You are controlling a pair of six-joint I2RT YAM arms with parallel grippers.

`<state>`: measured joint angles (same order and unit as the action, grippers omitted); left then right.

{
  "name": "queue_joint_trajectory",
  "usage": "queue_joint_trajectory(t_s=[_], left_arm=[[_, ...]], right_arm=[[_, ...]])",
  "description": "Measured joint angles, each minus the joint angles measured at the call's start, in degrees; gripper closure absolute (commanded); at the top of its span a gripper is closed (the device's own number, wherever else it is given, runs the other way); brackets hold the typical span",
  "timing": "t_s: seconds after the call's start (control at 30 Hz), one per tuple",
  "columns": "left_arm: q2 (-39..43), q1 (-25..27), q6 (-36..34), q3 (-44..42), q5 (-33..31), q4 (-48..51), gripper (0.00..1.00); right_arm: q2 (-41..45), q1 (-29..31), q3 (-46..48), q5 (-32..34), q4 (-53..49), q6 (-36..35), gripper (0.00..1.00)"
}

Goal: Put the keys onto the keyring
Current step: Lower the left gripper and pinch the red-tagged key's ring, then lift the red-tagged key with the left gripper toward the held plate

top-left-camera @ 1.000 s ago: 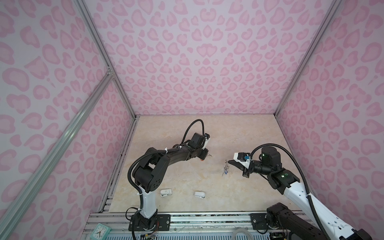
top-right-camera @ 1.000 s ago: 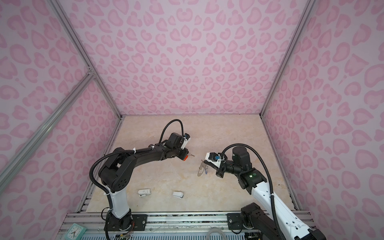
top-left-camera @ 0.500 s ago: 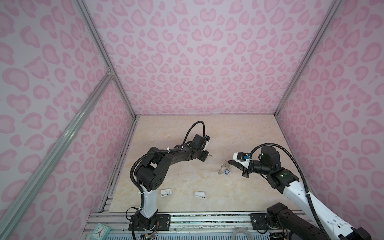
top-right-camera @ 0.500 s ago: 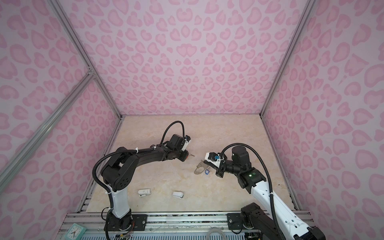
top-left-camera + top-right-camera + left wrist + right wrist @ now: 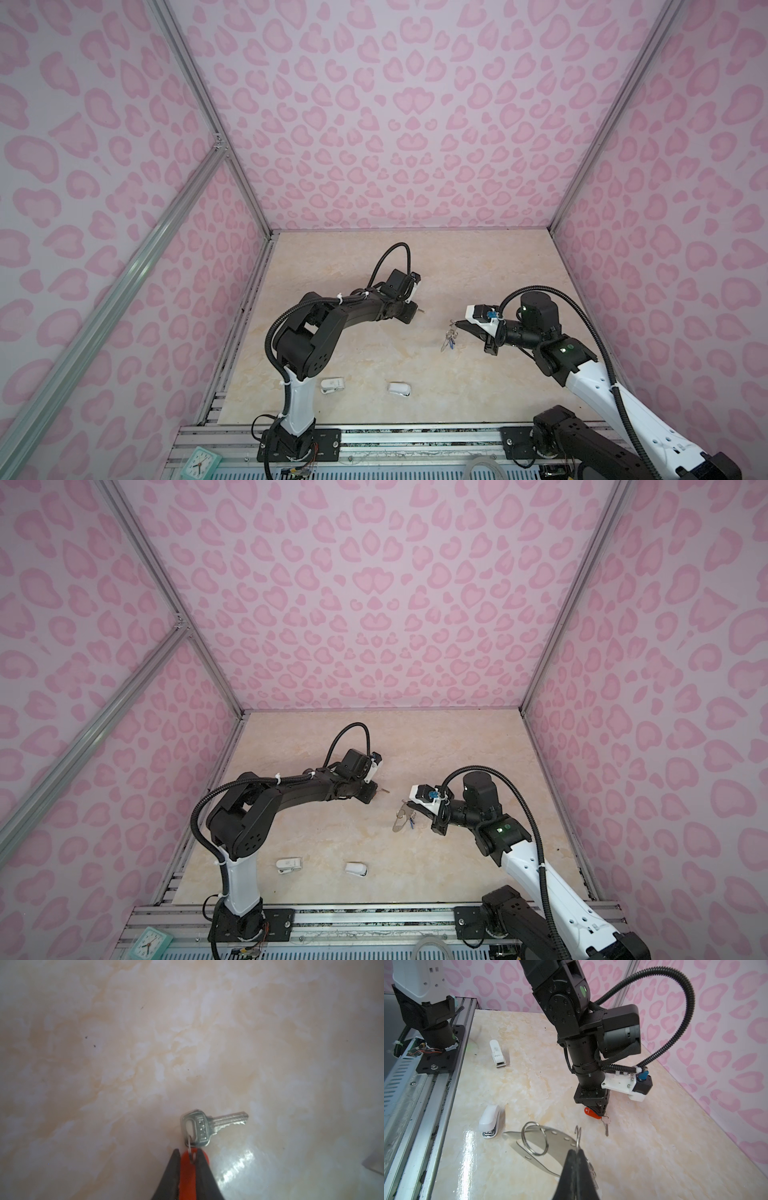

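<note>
Your left gripper (image 5: pixel 188 1151) stands low over the marble-patterned tabletop (image 5: pixel 145 1043). Its fingers (image 5: pixel 173 1167) press against either side of the red tag (image 5: pixel 187 1169). The silver key (image 5: pixel 199 1128), joined to the tag by a small split ring (image 5: pixel 190 1148), lies flat just ahead of the tips. Across the cell, your right gripper (image 5: pixel 576 1153) is clamped tight on a small wire ring (image 5: pixel 578 1136) at the edge of the keyring (image 5: pixel 550 1147). The flat grey holder is carried clear of the surface, with a large split ring (image 5: pixel 534 1139) threaded through it. In both top views a blue speck (image 5: pixel 411 823) hangs beside the holder; it is likely the second key, though too small to confirm. Two small white staplers (image 5: pixel 490 1121) lie apart from both grippers.

The step in hand looks like picking up the red-tagged key. To do it well, make sure the pinch sits square on the tag before you rise. Then lift straight up, so the key hangs free below the tag rather than scraping along the tabletop, and let it settle before travelling. Hold the holder steady on the right, its ringed edge turned toward the left arm. Bring the key's own ring to it slowly: both are thin wire, and a slight misalignment will likely slide past rather than hook.
</note>
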<state>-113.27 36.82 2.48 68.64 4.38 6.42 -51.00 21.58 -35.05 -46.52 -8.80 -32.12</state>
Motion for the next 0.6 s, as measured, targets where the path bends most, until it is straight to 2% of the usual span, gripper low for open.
queue_joint_trajectory(t_s=[0.17, 0.33, 0.6], left_arm=[[-0.1, 0.0, 0.0, 0.4, -0.3, 0.3, 0.84], [-0.6, 0.0, 0.0, 1.0, -0.3, 0.3, 0.94], [-0.8, 0.0, 0.0, 1.2, -0.4, 0.3, 0.95]], right_arm=[[-0.3, 0.0, -0.1, 0.0, -0.1, 0.0, 1.0], [-0.7, 0.0, -0.3, 0.0, -0.2, -0.3, 1.0], [-1.0, -0.1, -0.4, 0.0, -0.3, -0.5, 1.0]])
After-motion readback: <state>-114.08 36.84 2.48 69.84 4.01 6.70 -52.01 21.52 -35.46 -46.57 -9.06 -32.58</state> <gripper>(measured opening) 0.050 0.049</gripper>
